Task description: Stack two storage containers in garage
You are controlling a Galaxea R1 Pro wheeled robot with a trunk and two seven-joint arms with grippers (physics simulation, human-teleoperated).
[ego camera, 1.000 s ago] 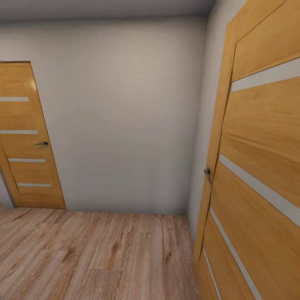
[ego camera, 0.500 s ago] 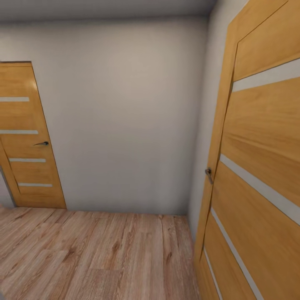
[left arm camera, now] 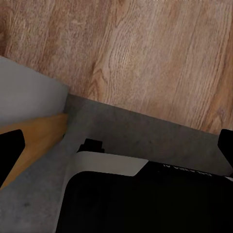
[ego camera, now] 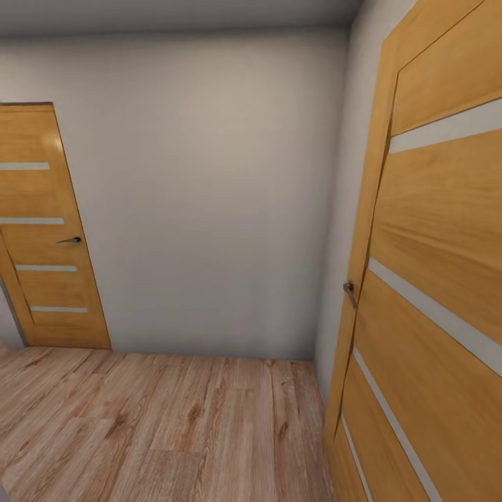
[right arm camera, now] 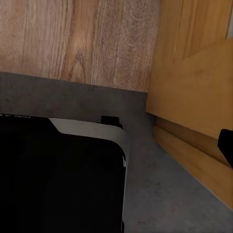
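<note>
The two storage containers are out of view. In the left wrist view my left gripper (left arm camera: pixel 116 148) is open, its black fingertips (left arm camera: pixel 9 153) at the frame's two sides with nothing between them. It hangs over my black and white base (left arm camera: pixel 145 199), which stands on dark grey rough floor (left arm camera: pixel 145 128) where that floor meets light wood planks (left arm camera: pixel 145 53). My right gripper (right arm camera: pixel 116 145) also looks open and empty, with one fingertip (right arm camera: pixel 226 144) showing at the frame edge.
The head view faces a plain grey wall (ego camera: pixel 209 195) across a narrow plank floor (ego camera: pixel 174 425). A shut wooden door (ego camera: pixel 45 230) is at the far left. Another wooden door (ego camera: pixel 432 300) with a handle (ego camera: pixel 348 289) stands very close on the right.
The head view shifted very slightly a second ago and has held still since. Nothing else has moved.
</note>
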